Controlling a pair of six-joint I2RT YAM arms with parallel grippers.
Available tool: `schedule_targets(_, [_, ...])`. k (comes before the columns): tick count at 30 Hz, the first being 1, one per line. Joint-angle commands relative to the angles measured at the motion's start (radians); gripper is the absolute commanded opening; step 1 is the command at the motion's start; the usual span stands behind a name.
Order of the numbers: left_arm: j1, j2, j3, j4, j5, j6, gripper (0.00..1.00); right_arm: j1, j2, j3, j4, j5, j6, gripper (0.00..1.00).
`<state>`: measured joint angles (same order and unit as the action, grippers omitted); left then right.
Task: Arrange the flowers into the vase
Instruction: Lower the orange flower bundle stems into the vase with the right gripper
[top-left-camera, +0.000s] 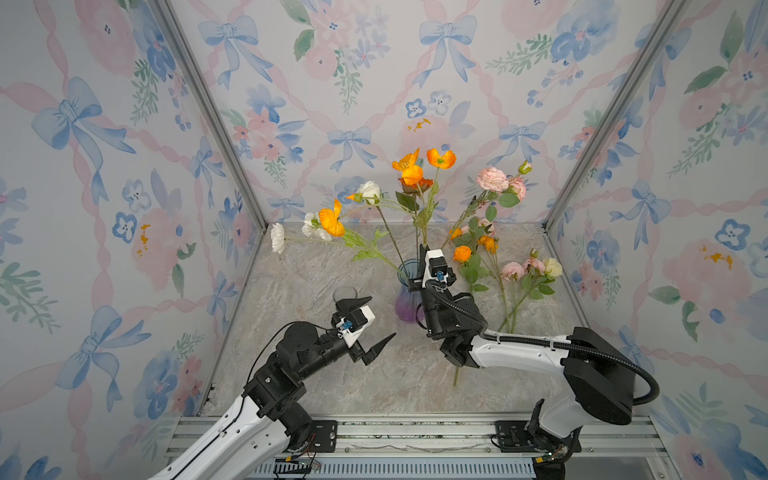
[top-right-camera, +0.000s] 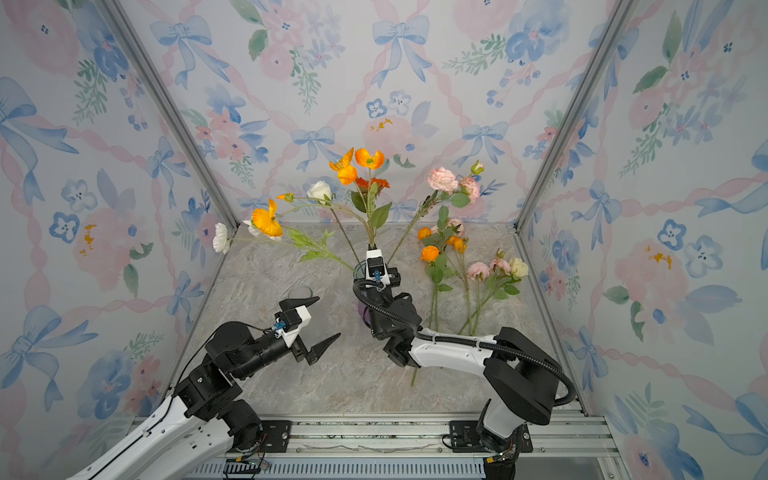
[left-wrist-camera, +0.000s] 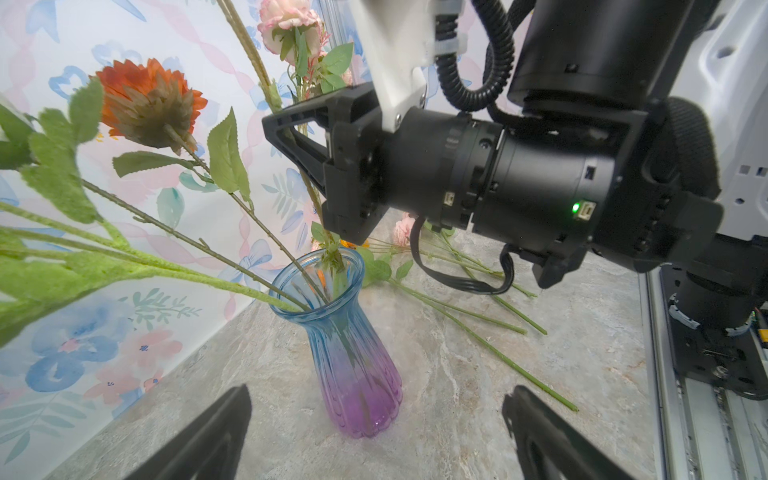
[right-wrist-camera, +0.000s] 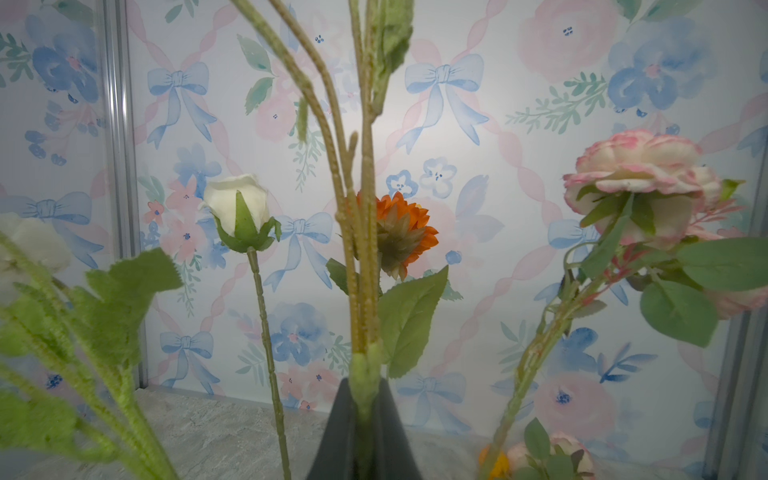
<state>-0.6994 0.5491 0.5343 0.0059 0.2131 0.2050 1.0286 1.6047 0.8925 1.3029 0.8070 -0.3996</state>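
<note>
Vase mid-counter, several flowers fanning from it; loose flowers lie right of vase. Right pincer pinching flower stem over vase mouth, crowding it. Left pincer spread, left of vase, bare counter there.

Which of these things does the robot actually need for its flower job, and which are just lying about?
For the job: vase, flowers in it, held stem, loose flowers on the table beside it.

Just there: clear ring, unclear what it is; flowered wallpaper; front rail.
</note>
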Motion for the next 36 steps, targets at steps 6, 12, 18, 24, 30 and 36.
schedule_targets(6, [0.009,0.006,-0.015,0.023,0.017,-0.010,0.98,-0.015,0.028,-0.031,0.033,0.055,0.122,0.08])
schedule_targets(12, [0.012,0.015,-0.015,0.023,0.022,-0.010,0.98,-0.009,0.011,-0.061,0.020,0.062,0.126,0.20])
schedule_targets(18, [0.013,0.019,-0.014,0.024,0.024,-0.010,0.98,-0.007,-0.012,-0.072,-0.014,0.063,0.130,0.30])
schedule_targets(24, [0.015,0.018,-0.015,0.025,0.020,-0.010,0.98,0.012,-0.052,-0.084,-0.061,0.060,0.128,0.36])
schedule_targets(30, [0.015,0.019,-0.014,0.025,0.021,-0.010,0.98,0.059,-0.146,-0.125,-0.123,0.074,0.106,0.56])
schedule_targets(36, [0.017,0.032,-0.013,0.025,0.024,-0.012,0.98,0.106,-0.347,-0.180,-0.320,0.097,0.123,0.79])
